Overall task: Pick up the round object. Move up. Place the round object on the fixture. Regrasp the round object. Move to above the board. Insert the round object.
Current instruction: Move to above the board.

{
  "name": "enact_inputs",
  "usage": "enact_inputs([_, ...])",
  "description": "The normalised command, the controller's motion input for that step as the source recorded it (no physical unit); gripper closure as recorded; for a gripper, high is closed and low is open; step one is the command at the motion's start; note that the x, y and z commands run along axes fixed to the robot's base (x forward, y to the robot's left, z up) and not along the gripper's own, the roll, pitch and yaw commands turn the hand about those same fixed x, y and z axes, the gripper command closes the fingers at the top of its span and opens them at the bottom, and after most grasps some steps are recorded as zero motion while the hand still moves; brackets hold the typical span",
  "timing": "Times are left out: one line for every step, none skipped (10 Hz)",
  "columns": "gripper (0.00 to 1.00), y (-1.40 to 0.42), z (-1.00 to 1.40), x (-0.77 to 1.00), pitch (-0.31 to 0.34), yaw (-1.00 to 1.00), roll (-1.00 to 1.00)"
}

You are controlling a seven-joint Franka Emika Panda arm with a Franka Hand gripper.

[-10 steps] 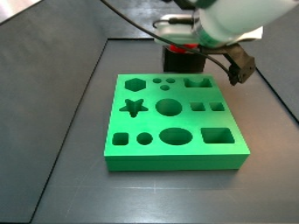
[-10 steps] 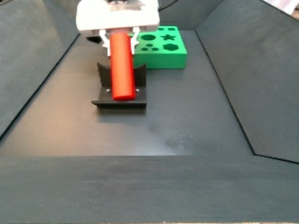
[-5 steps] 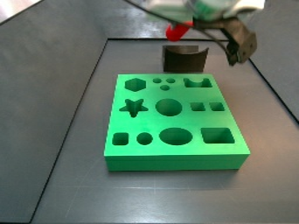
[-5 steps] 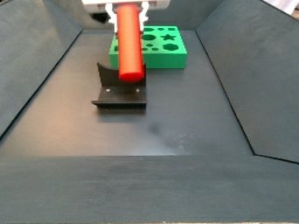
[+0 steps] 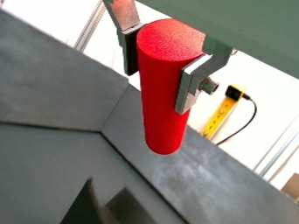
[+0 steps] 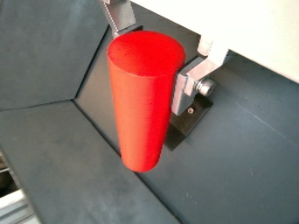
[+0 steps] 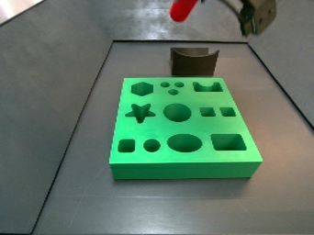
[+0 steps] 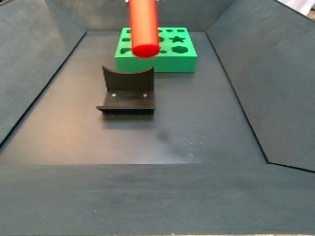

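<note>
The gripper (image 5: 163, 63) hangs high above the dark notched fixture (image 7: 193, 61), its flat silver jaws clamping a smooth red cylinder peg (image 6: 142, 96); the green board (image 7: 183, 126) lies nearer.

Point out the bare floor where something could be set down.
Bare floor: the wide stretch in front of the fixture, and the strips beside the board. The gap between fixture and board is narrow. The tool holds the peg high above them.
</note>
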Motion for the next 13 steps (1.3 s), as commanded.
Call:
enact_inputs([1.00, -0.02, 0.95, -0.12, 0.052, 0.04, -0.04])
enact_inputs([1.00, -0.01, 0.78, -0.09, 0.049, 0.04, -0.04])
enact_inputs([1.00, -0.01, 0.54, -0.06, 0.040, 0.04, -0.04])
enact_inputs([1.00, -0.01, 0.31, -0.03, 0.041, 0.04, -0.04])
enact_inputs([1.00, -1.00, 0.39, -0.46, -0.040, -0.08, -1.00])
enact_inputs([1.00, -1.00, 0.36, -0.46, -0.047, -0.08, -1.00])
enact_inputs([1.00, -1.00, 0.39, -0.49, -0.053, -0.08, -1.00])
enact_inputs([1.00, -1.00, 0.38, -0.51, -0.053, -0.09, -1.00])
enact_inputs([1.00, -1.00, 0.39, -0.52, -0.048, -0.09, -1.00])
enact_inputs([1.00, -1.00, 0.39, -0.54, -0.042, -0.10, -1.00])
enact_inputs([1.00, -0.81, 0.32, -0.45, -0.038, -0.10, -1.00])
enact_inputs([1.00, -0.40, 0.16, -0.25, -0.033, -0.10, -1.00])
enact_inputs([1.00, -0.20, 0.08, -0.15, -0.028, -0.10, -1.00])
